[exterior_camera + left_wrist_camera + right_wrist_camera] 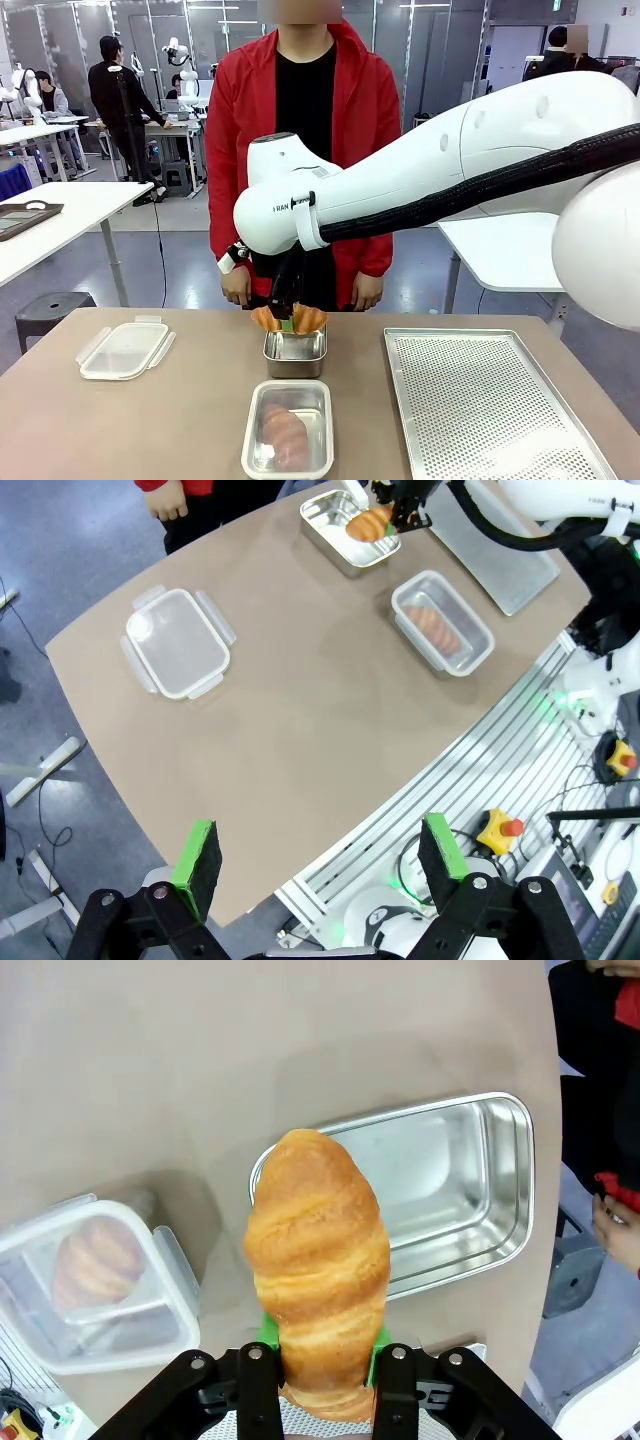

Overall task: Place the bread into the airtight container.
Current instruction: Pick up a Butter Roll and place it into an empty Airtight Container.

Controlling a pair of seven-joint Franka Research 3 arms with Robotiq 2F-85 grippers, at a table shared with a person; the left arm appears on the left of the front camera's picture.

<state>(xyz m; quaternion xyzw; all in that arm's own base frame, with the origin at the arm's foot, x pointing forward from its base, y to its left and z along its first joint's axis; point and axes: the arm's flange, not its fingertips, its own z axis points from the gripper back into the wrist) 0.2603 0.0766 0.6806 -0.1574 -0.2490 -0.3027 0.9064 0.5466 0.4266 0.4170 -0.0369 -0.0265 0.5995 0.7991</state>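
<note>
My right gripper [287,318] [322,1345] is shut on a golden croissant-shaped bread [307,318] [318,1260] [368,524]. It holds the bread just above a steel pan [294,362] [470,1190] [325,525] at the table's far middle. The clear airtight container [252,445] [170,1260] [480,645] stands nearer the front edge, with another bread [285,435] [435,625] [95,1265] lying inside. A clear lid [125,350] [178,645] lies apart at the table's left. My left gripper [320,855] hangs open and high over the table's near edge, holding nothing.
A large perforated metal tray [490,400] [500,570] covers the table's right side. A person in a red jacket stands at the far edge, hands [236,288] hanging close behind the steel pan. Bare tabletop lies between the lid and the containers.
</note>
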